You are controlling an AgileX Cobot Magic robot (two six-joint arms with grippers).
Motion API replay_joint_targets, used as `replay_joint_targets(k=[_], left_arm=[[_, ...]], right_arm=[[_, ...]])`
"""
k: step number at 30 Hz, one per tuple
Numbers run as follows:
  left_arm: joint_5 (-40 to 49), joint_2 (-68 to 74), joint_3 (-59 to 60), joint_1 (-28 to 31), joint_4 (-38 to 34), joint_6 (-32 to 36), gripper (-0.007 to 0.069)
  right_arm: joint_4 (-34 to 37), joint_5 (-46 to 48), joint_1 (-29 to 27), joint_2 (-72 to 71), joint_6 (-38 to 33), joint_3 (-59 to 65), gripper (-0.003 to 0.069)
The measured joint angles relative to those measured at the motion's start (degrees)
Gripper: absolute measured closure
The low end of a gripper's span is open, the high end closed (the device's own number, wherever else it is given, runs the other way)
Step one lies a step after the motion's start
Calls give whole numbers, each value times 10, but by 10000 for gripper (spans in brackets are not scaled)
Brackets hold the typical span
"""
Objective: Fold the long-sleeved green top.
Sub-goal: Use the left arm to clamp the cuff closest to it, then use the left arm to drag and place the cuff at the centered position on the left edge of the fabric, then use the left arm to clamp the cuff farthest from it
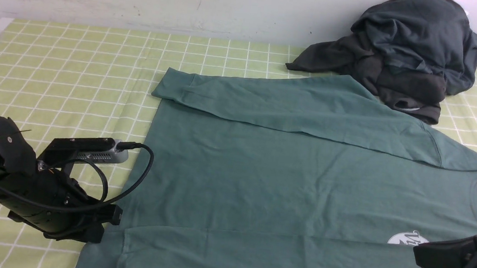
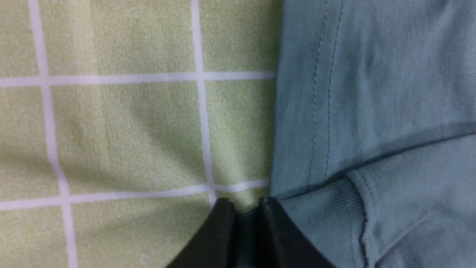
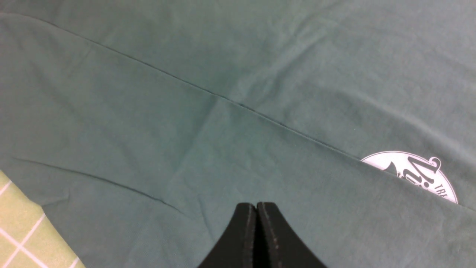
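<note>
Green long-sleeved top (image 1: 260, 175) lies flat on the checked green surface (image 1: 75, 61), spread from left of centre to the right edge. The far sleeve (image 1: 289, 104) is folded across the body and the near sleeve (image 1: 253, 258) is laid along the front edge. Left fingers (image 2: 223, 223) sit at the top's left edge, right at the ribbed cuff (image 2: 323, 223). They are nearly together, with a sliver of green cloth pinched between them. Right fingers (image 3: 243, 230) are pressed together with nothing between them, over the near sleeve near the white logo (image 3: 412, 173), which that sleeve half covers. They do not touch the cloth. A dark grey heap of clothes (image 1: 408, 49) sits at far right, overlapping the top's shoulder.
</note>
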Motion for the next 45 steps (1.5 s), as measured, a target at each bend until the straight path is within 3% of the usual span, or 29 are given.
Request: replay_joint_targets(k=[11, 18, 23, 31, 38, 45], left_arm=[[67, -72, -64, 0, 0, 5, 608], [42, -77, -145, 0, -1, 70, 608], [19, -12, -220, 0, -1, 81, 608], [54, 138, -359, 0, 16, 73, 598], [83, 260, -527, 0, 57, 39, 426], [36, 351, -637, 0, 59, 19, 287]], right_arm=[[2, -2, 0, 0, 0, 0, 673], [2, -3, 0, 0, 0, 0, 673], [2, -4, 0, 0, 0, 0, 673], [2, -4, 0, 0, 0, 0, 673], [6, -7, 0, 0, 0, 0, 673], [8, -15, 0, 0, 0, 0, 673]])
